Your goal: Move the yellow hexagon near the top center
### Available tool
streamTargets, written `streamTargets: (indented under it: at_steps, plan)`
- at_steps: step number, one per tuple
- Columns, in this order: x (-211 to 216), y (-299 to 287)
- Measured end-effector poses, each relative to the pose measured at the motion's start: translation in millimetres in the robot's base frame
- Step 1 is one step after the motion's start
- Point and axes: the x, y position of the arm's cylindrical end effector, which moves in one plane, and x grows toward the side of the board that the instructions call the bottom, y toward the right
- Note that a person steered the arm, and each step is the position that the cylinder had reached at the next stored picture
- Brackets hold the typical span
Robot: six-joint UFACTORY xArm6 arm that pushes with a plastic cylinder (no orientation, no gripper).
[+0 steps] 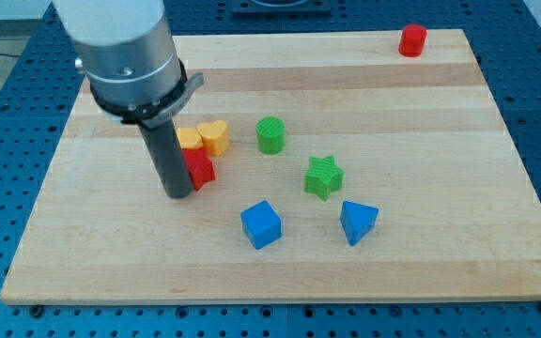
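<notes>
Yellow hexagon (190, 140), flat on the board, left of centre, partly hidden.

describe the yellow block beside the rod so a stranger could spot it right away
Start at the wooden board and find the dark rod on the view's left, my tip resting at the red block. Just above that red block sit two yellow blocks touching: the yellow heart on the right and the partly hidden yellow block on the left, nearest the rod.
</notes>
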Motion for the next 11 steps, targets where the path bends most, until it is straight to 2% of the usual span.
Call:
streamTargets:
  at_steps: [2,7,8,9,11]
  plan:
    - [-56,13]
    - [-159,187]
    - [-173,199]
    - [-173,244]
    - [-156,289]
